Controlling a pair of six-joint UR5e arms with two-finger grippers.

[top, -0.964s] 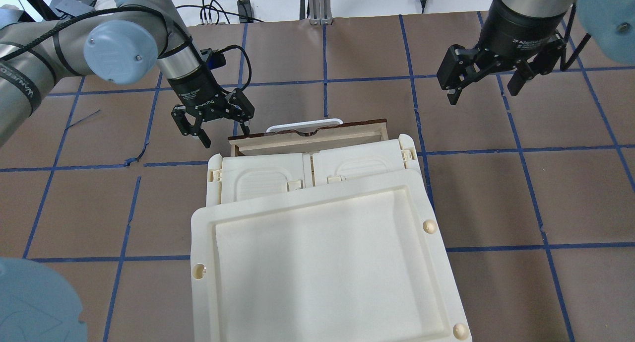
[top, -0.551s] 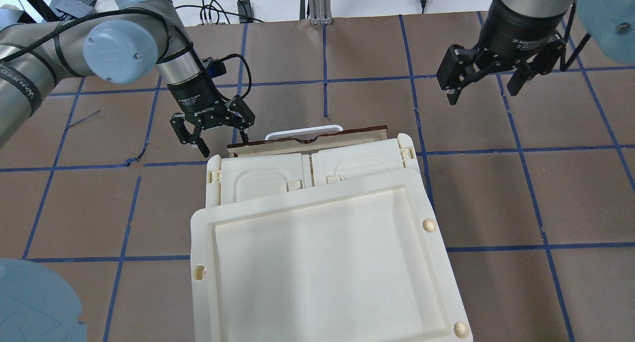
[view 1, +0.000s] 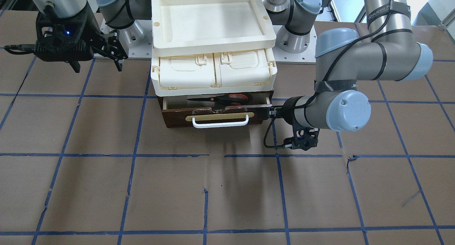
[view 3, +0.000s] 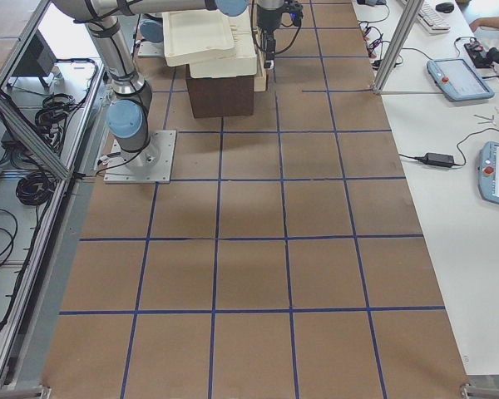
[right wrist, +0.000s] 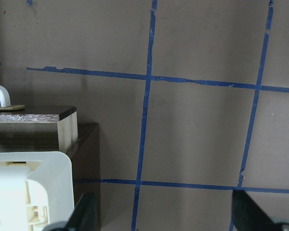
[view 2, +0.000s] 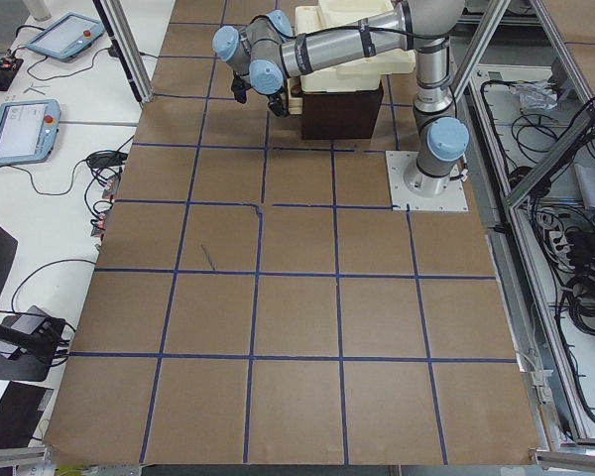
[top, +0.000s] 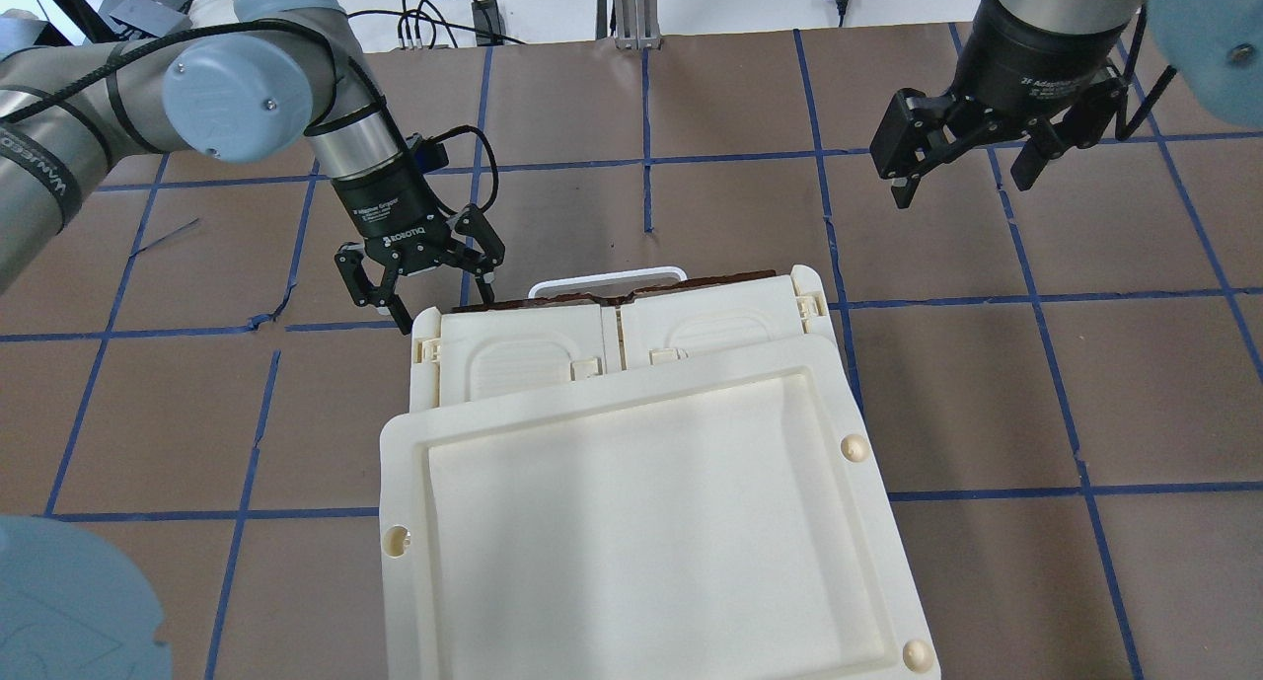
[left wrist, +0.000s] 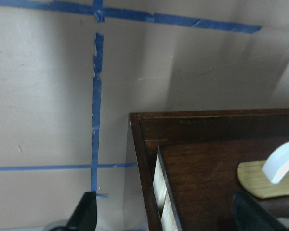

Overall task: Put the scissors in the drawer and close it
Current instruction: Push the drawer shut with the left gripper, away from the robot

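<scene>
From across the bench (view 1: 106, 188), the drawer (view 1: 176, 120) stood slightly pulled out beneath the cream case (view 1: 213, 74), which carried the cream tray (view 1: 213, 46). The scissors (view 1: 227, 99) lay inside the drawer along its width, just behind its dark front, blades pointing away from the end where the left arm (view 1: 341, 110) reached in. The right pincer (view 1: 98, 69) hung well off the drawer's other end, its fingers spread and holding nothing.

From overhead, only the drawer's chipped front edge and white handle (top: 607, 271) showed past the case. The left pincer (top: 444, 312) sat at the drawer's end with its fingers apart, one finger just in front of the drawer's face; contact could not be told.

The exterior left view showed the near arm bent down to the drawer, too small for detail. In the exterior right view the drawer's dark cabinet showed under the case.

The left wrist camera looked down on the drawer's corner, its pale side standing out a little from the dark cabinet (left wrist: 144, 144), with both black fingers (left wrist: 84, 214) wide apart.

The right wrist camera caught the drawer's far end beside the case corner, that pincer's fingers parted over bare bench.
</scene>
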